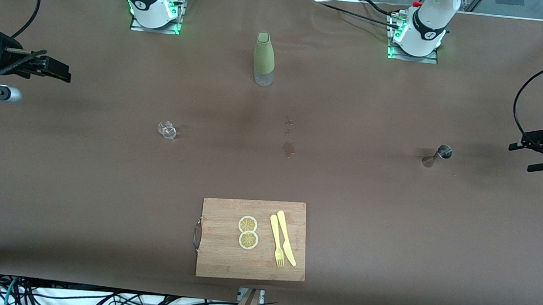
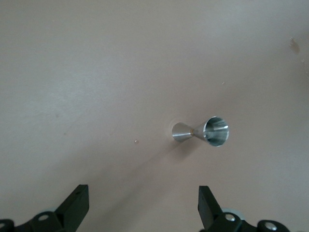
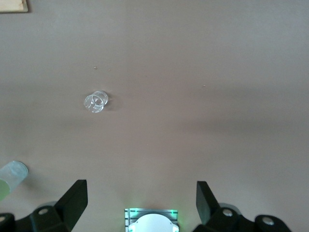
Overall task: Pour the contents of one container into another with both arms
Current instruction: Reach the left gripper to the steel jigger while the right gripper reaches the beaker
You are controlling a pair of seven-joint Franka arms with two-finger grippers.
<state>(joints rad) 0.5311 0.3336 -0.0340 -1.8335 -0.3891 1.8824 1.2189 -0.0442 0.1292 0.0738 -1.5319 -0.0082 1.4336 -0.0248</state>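
The steel jigger rests on the brown table toward the left arm's end; the left wrist view looks into its open mouth. My left gripper hovers past the jigger toward the table's end, open and holding nothing. The clear glass cup stands toward the right arm's end and is also in the right wrist view. My right gripper hangs over the table near that end, away from the cup, open and holding nothing.
The olive-green sleeved bottle stands mid-table between the two bases. A wooden cutting board near the front edge carries two lemon slices, a yellow fork and a knife. Small wet stains mark the table's middle.
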